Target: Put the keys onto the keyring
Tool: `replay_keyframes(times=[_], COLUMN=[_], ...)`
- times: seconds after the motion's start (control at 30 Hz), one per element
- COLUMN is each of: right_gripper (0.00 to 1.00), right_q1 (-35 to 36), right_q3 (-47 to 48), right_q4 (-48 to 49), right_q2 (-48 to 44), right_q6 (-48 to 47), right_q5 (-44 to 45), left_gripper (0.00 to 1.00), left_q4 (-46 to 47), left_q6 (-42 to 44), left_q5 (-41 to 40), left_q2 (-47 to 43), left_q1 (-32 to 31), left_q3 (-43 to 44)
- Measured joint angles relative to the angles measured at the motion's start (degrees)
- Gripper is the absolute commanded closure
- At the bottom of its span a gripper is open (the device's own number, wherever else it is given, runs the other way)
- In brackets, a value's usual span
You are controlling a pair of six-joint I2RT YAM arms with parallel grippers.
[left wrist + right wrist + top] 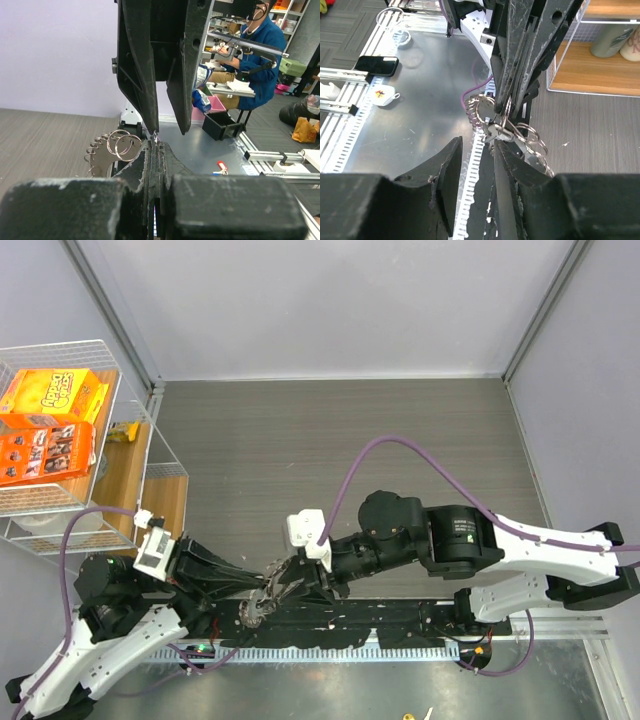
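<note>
The keyring [262, 602] hangs between both grippers over the table's far edge, its small metal rings set round a curved plate like a toothed wheel. My left gripper [252, 586] is shut, with a thin bit of the ring [155, 136] sticking out at its fingertips [150, 150]. The plate and loose rings [114, 149] hang to its left. My right gripper [477, 150] is open, its right fingertip [506, 152] right under a silver part [499, 131] of the keyring. The left gripper's fingers [520, 55] come in from the left onto the ring. No loose black-headed key shows.
A wire basket [120, 390] with orange cereal boxes stands at the far left on a wooden shelf [170, 495]. A slotted rail [330, 645] runs along the far edge. A phone [376, 63] and a small white tag [384, 96] lie on the metal plate.
</note>
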Motion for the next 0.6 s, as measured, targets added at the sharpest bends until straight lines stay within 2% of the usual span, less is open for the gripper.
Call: replay_keyframes(times=[0.6], right_gripper=[0.70], right_q1=[1.5], right_q3=[2.3], right_q4=[0.5], right_q2=[1.5], right_q6=[-3.5], right_q5=[6.1], left_gripper=[1.00], left_q4=[9.3], left_q6=[-2.6], left_q5=[-1.0], left_q2=[0.0], left_q1=[0.0], left_q3=[-2.8])
